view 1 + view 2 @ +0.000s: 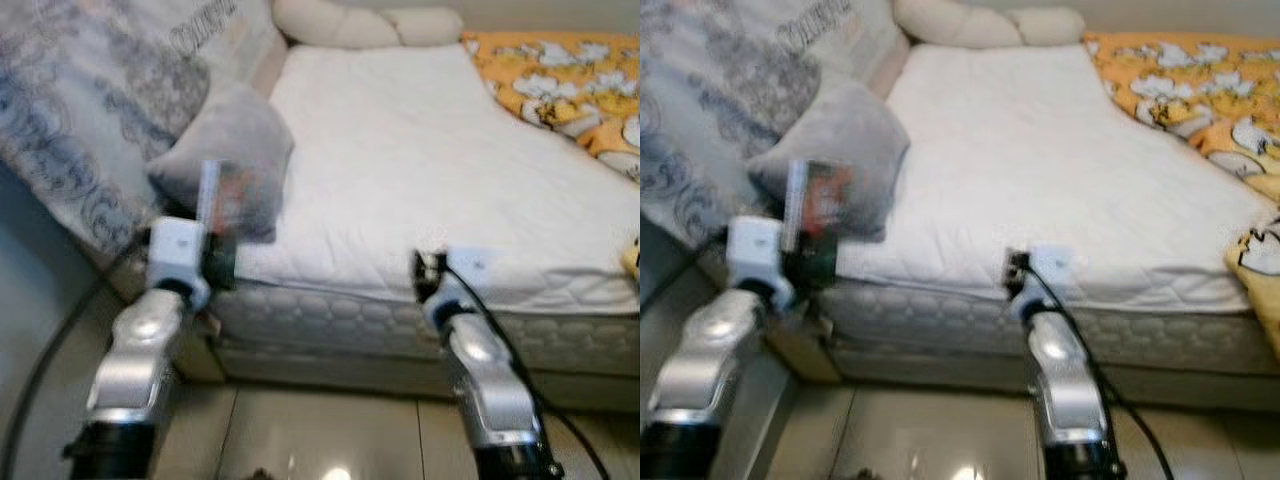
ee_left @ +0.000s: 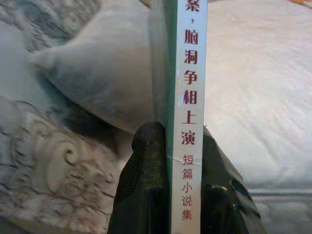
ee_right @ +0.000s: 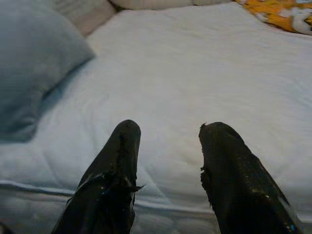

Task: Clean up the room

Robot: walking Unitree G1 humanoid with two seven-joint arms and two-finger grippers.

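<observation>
My left gripper (image 2: 180, 141) is shut on a thin book (image 2: 187, 73), held upright at the bed's near left corner; its white spine carries red Chinese characters. In the left eye view the book (image 1: 225, 200) stands in front of a grey pillow (image 1: 225, 140). My right gripper (image 3: 168, 131) is open with nothing between its fingers, hovering over the front edge of the white mattress (image 1: 400, 150). The right gripper's wrist (image 1: 440, 275) is at the middle of that edge.
A patterned grey blanket (image 1: 90, 110) drapes over the bed's left side. An orange flowered quilt (image 1: 560, 80) lies at the far right, and cream pillows (image 1: 360, 22) at the head. Glossy tiled floor (image 1: 320, 430) lies below the bed.
</observation>
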